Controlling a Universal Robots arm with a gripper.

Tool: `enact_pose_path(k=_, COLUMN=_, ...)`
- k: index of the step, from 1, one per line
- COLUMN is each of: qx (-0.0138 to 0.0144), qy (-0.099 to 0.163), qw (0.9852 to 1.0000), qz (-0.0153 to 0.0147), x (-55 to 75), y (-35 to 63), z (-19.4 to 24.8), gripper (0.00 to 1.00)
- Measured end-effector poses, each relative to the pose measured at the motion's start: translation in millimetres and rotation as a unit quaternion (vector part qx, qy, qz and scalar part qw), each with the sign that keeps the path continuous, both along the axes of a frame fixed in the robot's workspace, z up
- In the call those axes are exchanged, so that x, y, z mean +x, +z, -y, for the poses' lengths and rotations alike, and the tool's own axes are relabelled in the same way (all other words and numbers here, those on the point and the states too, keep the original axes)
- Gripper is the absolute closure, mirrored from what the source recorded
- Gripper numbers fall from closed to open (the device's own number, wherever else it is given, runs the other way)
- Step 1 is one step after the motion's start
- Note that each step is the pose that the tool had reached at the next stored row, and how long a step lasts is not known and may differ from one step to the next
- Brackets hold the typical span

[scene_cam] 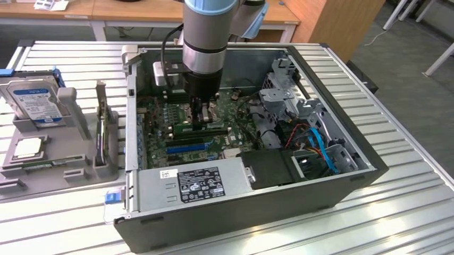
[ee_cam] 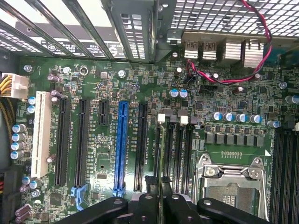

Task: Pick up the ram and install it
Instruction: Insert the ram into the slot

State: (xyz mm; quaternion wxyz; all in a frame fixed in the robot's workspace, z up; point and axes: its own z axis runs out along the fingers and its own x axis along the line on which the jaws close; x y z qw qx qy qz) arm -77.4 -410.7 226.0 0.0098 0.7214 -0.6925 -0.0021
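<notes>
Pinching the ram (ee_cam: 162, 183) edge-on in the pincer (ee_cam: 162, 198), holding it low over the motherboard (ee_cam: 140, 79), above the narrow black slots (ee_cam: 180, 149) near the motherboard's middle.

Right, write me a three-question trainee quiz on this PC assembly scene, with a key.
1. True or false: the hard drive sits inside the computer case.
2. What is the gripper closed on? A) an expansion card B) the ram C) a blue cable
3. Fill in: in the wrist view, the long motherboard slot beside the black ones is coloured ____.
Key: 1 false, it stands in the grey tray outside the case; 2 B; 3 blue.
</notes>
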Motion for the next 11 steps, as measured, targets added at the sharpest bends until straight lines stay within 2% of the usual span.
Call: enact_pose_path(k=11, qx=0.0000, qy=0.011, qw=0.9999, qz=0.0000, x=0.0, y=0.2, z=-0.2, gripper=0.87)
